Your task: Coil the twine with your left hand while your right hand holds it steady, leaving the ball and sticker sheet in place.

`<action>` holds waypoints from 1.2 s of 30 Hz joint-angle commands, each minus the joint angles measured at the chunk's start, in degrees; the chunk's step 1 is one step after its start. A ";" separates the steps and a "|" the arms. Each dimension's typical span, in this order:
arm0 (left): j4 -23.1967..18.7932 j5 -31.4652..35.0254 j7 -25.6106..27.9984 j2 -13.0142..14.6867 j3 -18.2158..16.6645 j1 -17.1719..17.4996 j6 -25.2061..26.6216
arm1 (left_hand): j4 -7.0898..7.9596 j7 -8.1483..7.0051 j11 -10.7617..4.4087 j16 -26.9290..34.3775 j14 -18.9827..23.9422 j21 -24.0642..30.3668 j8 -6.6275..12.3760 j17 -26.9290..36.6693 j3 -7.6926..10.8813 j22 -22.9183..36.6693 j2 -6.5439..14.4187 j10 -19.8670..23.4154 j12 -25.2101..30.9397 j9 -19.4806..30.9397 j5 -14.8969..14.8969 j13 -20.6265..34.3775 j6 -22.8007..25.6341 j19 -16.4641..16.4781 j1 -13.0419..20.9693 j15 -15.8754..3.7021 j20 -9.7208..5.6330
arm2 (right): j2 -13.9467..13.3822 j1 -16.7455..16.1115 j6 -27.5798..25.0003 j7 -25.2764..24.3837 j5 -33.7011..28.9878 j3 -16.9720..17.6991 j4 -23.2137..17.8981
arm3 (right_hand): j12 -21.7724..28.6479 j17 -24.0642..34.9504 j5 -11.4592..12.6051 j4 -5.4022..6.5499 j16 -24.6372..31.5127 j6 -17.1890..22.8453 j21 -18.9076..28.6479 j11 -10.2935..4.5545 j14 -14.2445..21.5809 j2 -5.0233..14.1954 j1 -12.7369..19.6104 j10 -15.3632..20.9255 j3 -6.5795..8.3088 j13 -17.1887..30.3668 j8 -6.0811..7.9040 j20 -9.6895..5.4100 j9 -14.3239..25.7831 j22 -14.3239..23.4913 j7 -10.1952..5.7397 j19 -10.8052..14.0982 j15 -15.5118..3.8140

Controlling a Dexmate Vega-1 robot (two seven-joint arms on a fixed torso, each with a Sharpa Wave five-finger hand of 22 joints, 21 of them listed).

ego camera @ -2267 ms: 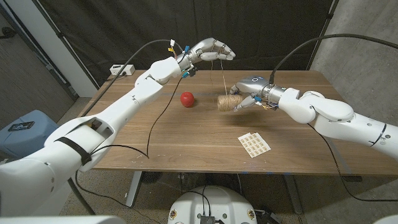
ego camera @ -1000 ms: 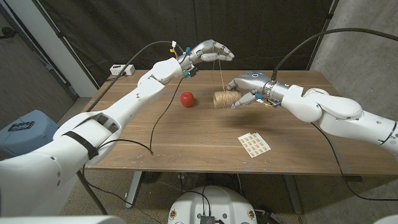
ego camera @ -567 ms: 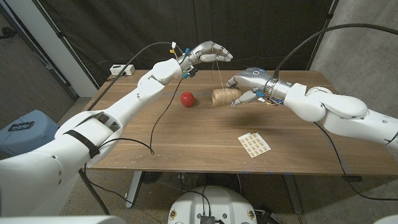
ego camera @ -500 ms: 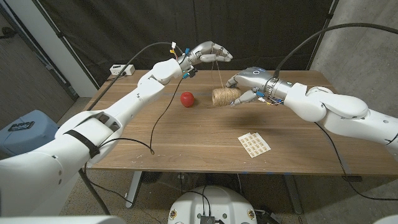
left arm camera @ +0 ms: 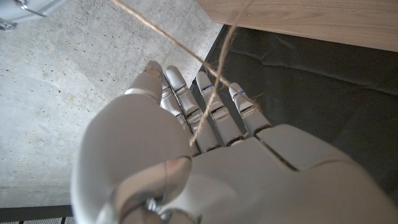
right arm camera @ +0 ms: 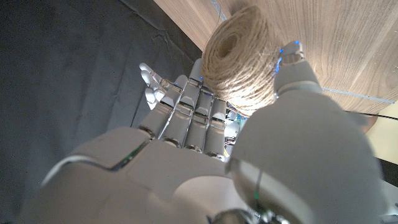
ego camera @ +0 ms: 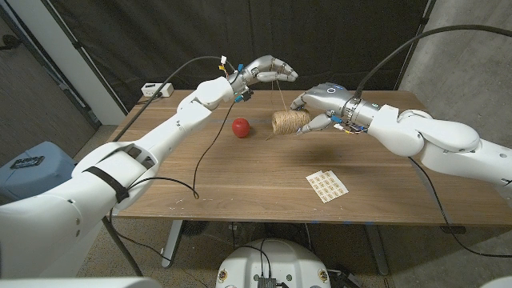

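Two robot hands work a tan twine spool (ego camera: 290,122) above the wooden worktop's (ego camera: 240,176) far edge: right hand (ego camera: 318,107) grips the spool, left hand (ego camera: 268,69) pinches its strand (ego camera: 281,92).

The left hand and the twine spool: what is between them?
A taut strand of twine runs from the left hand down to the spool, which the right hand holds; the head view shows it.

Twine (left arm camera: 205,99) across left hand (left arm camera: 205,168) (fingers (left arm camera: 214,115) bent towards the thumb)
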 commanded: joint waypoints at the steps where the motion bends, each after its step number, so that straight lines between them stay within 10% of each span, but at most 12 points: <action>1: -0.27 0.18 0.70 0.25 -0.09 0.65 1.03 | -0.13 0.18 0.08 -0.34 -0.06 0.07 -0.22 0.27 -0.19 0.33 0.38 -0.25 -0.06 0.15 0.26 0.19 -0.25 0.07 0.38 0.36 0.12 | -1.15 -0.69 0.76 -0.70 2.33 1.36 -0.83 | 0.26 0.21 0.55 0.22 0.00 10.58 0.00 -8.67 0.75 7.12 6.97 8.97 0.10 0.26 0.39 -0.64 0.33 0.16 -10.18 0.19 -8.13; 36: -1.66 1.36 2.47 1.21 0.55 2.49 4.62 | -0.15 0.28 0.23 -0.89 -0.96 -0.01 -0.81 0.35 -0.57 0.34 0.10 -1.85 -0.85 0.20 0.20 0.55 -1.66 -0.17 0.43 0.66 0.29 | -3.00 -1.32 1.60 -4.12 1.82 4.38 -1.86 | 0.02 0.37 0.54 0.19 -0.46 10.62 0.02 -8.45 0.78 7.08 7.02 8.87 -0.08 0.35 0.43 -0.64 0.33 0.17 -10.25 0.20 -8.14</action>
